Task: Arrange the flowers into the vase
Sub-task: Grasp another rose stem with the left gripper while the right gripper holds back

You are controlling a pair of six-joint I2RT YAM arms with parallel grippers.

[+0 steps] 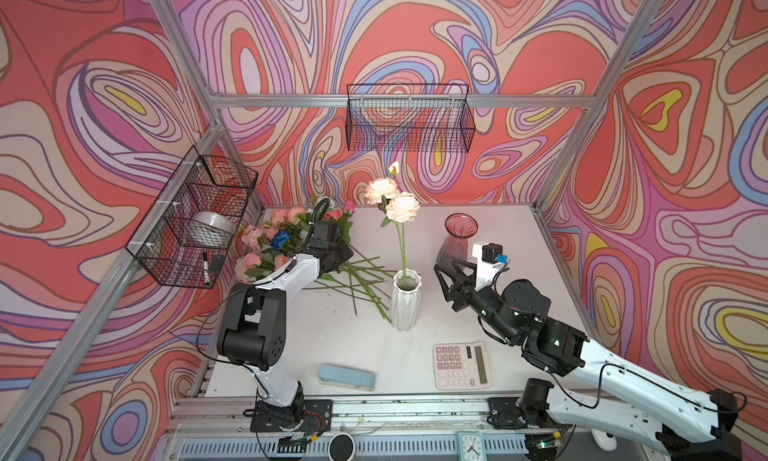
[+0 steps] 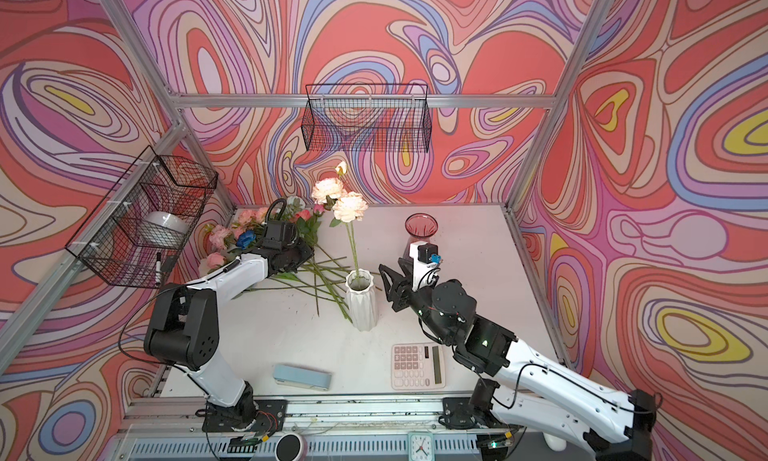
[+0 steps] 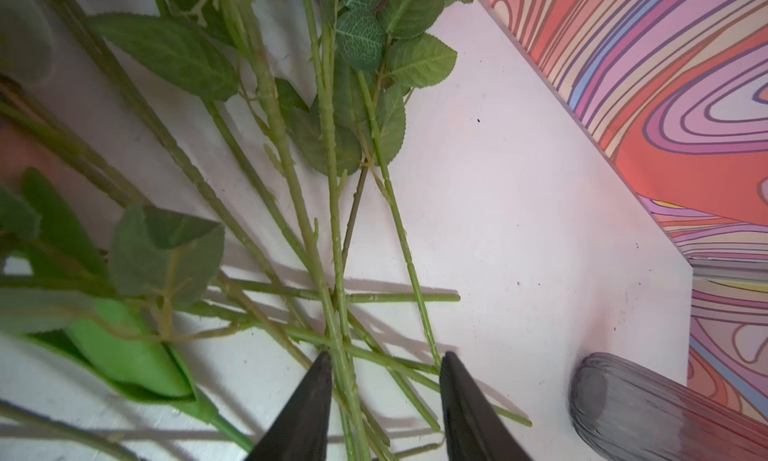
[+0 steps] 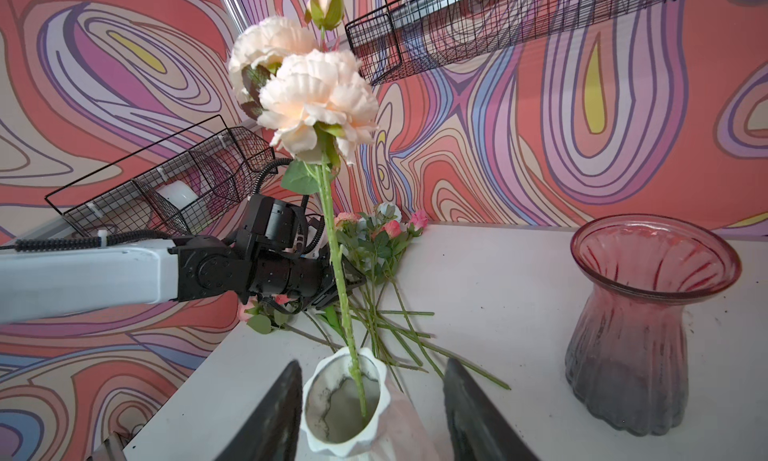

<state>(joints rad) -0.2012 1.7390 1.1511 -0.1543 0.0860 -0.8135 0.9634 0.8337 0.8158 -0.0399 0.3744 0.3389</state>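
The flowers (image 1: 282,234) lie in a heap at the table's back left, heads pink, peach and one deep blue, green stems (image 3: 332,230) fanning toward the middle. My left gripper (image 3: 384,359) is down on those stems, jaws apart with several stems between them; in both top views its fingers are hidden under the wrist (image 1: 332,247). A cream peony (image 1: 401,207) stands in the white ribbed vase (image 1: 405,309). My right gripper (image 1: 441,282) hovers open just right of that vase (image 4: 311,413), holding nothing.
A red glass vase (image 1: 460,234) stands behind the right gripper. A calculator (image 1: 461,365) and a pale blue case (image 1: 347,378) lie near the front edge. Wire baskets hang on the left wall (image 1: 195,218) and the back wall (image 1: 409,118).
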